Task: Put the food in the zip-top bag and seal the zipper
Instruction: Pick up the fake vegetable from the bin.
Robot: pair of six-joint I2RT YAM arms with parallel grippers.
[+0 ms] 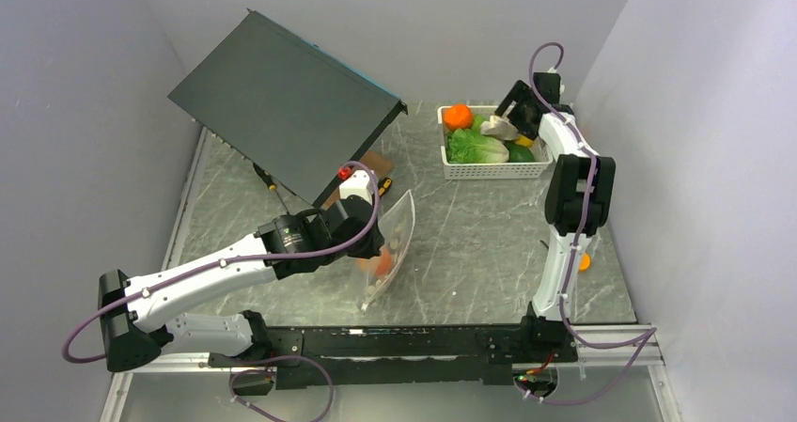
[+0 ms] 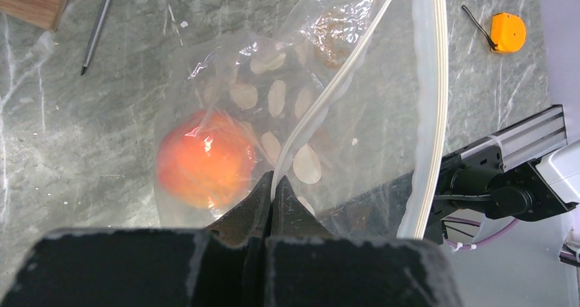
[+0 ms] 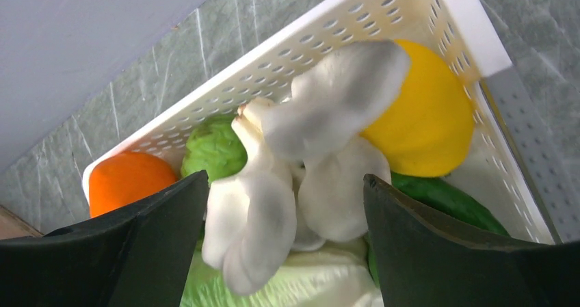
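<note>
Grey marbled table [image 1: 470, 253] between pale walls [image 1: 714, 112]. On the left, the left gripper [image 2: 271, 187] is clamped on the mouth of a clear polka-dotted zip-top bag [image 2: 273, 102] holding a pink-orange peach [image 2: 202, 160]. On the right, the right gripper [image 3: 284, 184] is spread open around a pale beige mushroom toy [image 3: 328, 109] in a white slotted basket [image 3: 342, 33].

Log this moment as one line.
left gripper: shut on zip-top bag mouth edge | in bag: peach | zipper: unsealed | right gripper: open, fingers either side of pale beige piece in basket
</note>
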